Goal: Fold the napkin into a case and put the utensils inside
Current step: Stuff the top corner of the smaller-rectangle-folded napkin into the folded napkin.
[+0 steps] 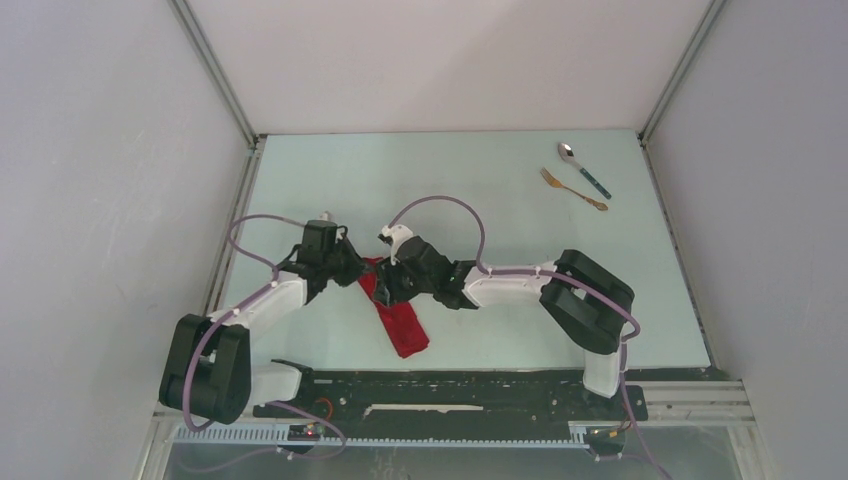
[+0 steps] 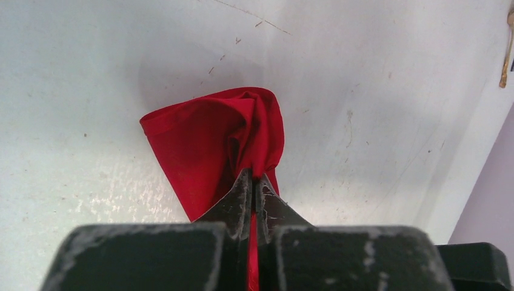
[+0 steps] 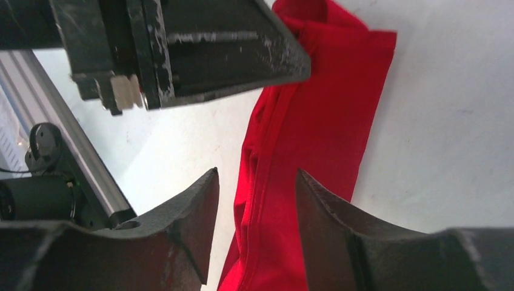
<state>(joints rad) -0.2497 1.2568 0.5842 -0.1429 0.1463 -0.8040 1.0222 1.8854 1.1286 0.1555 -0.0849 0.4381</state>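
Observation:
The red napkin [image 1: 398, 318] lies as a narrow folded strip near the table's front middle, with layered edges showing in the right wrist view [image 3: 321, 121]. My left gripper [image 1: 354, 268] is shut on the strip's far end, and the cloth bunches up beyond its tips [image 2: 253, 177] in the left wrist view [image 2: 200, 142]. My right gripper [image 1: 386, 284] is open just above the strip, one finger on each side of its long edge [image 3: 257, 173], holding nothing. The teal-handled spoon [image 1: 583, 167] and the gold fork [image 1: 572, 188] lie together at the far right.
The black and metal rail [image 1: 450, 395] runs along the table's near edge, close to the strip's near end, and shows in the right wrist view [image 3: 66, 151]. White walls enclose the table. The two grippers are almost touching; the left gripper's body [image 3: 182, 48] fills the top of the right wrist view.

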